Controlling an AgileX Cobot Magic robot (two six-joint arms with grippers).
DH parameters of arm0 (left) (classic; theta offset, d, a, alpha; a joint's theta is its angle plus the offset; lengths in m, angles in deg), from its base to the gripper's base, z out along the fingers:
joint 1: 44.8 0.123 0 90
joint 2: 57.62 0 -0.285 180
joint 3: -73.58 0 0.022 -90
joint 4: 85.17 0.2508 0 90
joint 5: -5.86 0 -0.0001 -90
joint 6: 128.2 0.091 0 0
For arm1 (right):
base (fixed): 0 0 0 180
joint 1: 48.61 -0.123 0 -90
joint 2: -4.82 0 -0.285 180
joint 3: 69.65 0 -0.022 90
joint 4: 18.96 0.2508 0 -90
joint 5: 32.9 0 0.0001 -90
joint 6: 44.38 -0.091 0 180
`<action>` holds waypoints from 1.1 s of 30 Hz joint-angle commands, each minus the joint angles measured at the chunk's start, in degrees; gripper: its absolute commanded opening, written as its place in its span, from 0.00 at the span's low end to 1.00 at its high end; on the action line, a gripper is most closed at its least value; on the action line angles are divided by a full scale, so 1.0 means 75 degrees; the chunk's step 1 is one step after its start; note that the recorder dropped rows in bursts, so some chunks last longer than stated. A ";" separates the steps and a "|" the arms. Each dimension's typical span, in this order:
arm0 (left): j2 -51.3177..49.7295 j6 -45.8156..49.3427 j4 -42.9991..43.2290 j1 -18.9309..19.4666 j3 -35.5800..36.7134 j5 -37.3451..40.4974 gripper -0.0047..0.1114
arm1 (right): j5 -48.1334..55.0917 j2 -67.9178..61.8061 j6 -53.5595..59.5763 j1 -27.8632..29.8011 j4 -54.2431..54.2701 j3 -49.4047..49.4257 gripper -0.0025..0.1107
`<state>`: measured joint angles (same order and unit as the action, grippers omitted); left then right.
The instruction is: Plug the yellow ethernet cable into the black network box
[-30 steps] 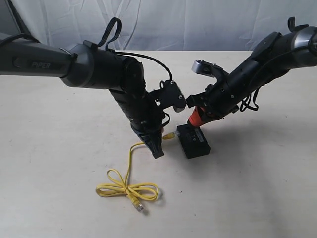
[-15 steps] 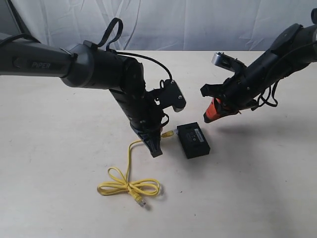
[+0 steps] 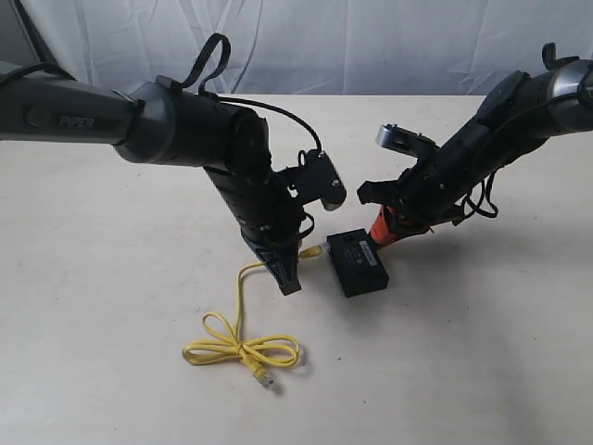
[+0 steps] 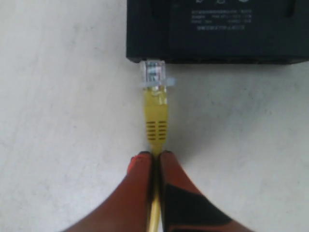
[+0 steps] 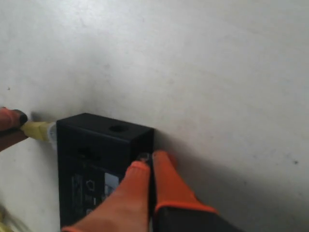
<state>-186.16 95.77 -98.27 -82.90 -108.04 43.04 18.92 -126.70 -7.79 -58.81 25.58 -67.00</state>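
Note:
The black network box (image 3: 357, 262) lies flat on the table, label up. The yellow ethernet cable (image 3: 243, 349) lies looped in front of it, and one strand rises to my left gripper (image 3: 289, 278). That gripper (image 4: 154, 155) is shut on the cable just behind the yellow boot. The clear plug (image 4: 153, 75) meets the box's (image 4: 217, 29) port side near one corner; how deep it sits I cannot tell. My right gripper (image 5: 147, 159) is shut and empty, its orange tips against the opposite side of the box (image 5: 96, 145). The other plug (image 3: 263, 376) lies free.
The pale tabletop (image 3: 482, 352) spreads all around. A white cloth backdrop (image 3: 352, 46) hangs behind the table's far edge. Both black arms lean in over the middle, the left arm's wrist camera (image 3: 324, 181) close to the right arm's.
The right gripper, down at the box a second ago, swung up and away to the right, then came back down against the box's far side. The left gripper held still with the cable.

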 commanded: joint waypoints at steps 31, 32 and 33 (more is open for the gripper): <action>-0.0246 -0.0058 0.0149 -0.0031 -0.0022 0.0103 0.04 | -0.0076 0.0004 0.0193 -0.0031 -0.0033 0.0018 0.01; -0.0246 -0.0058 0.0149 -0.0031 -0.0022 0.0103 0.04 | -0.0076 0.0004 0.0193 -0.0031 -0.0037 0.0018 0.01; -0.0230 -0.0071 0.0149 -0.0031 -0.0022 0.0099 0.04 | -0.0076 0.0004 0.0193 -0.0031 -0.0051 0.0018 0.01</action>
<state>-187.28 95.65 -97.14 -82.90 -108.37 43.16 18.38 -126.70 -6.75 -59.12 25.74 -67.00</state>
